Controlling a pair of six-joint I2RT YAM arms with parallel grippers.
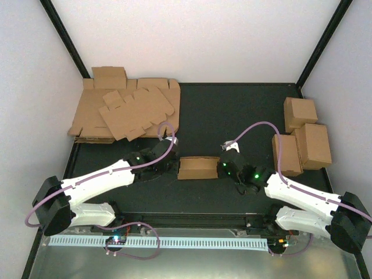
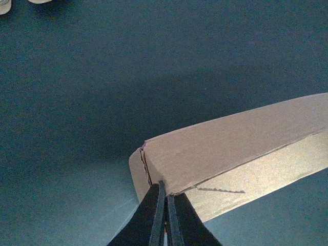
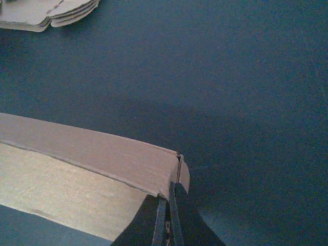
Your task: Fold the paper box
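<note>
i read this as mid-fold. the box [image 1: 198, 167] sits mid-table [image 1: 244, 110] between the two arms. it's raised into a low trough with one long wall standing, not yet closed up. the left gripper [image 1: 173, 165] is at its left end and the right gripper [image 1: 222, 168] at its right end, so i'm holding it by both ends at once.

fingers: in the left wrist view the left pair [image 2: 154, 215] are pressed together with only a sliver between them, pinching the bottom corner of the box's end, where a small flap curls round. in the right wrist view the right pair [image 3: 177, 215] are just as narrow, nipped on the wall edge beside the end flap. both are clamped on cardboard, as far as i can see.

next, i judge, the end flaps need tucking and the long wall rolling over. that calls for one gripper to hold steady while the other lets go and re-grips a flap. an uneven pull could twist the box or crease it off its score lines.

pose: both arms reach in from the near corners with forearms angled inward, wrists well above the table, grippers facing each other along the box.

blanks [image 1: 125, 110] lie far left and finished boxes [image 1: 302, 136] far right, both well apart from the work.
</note>
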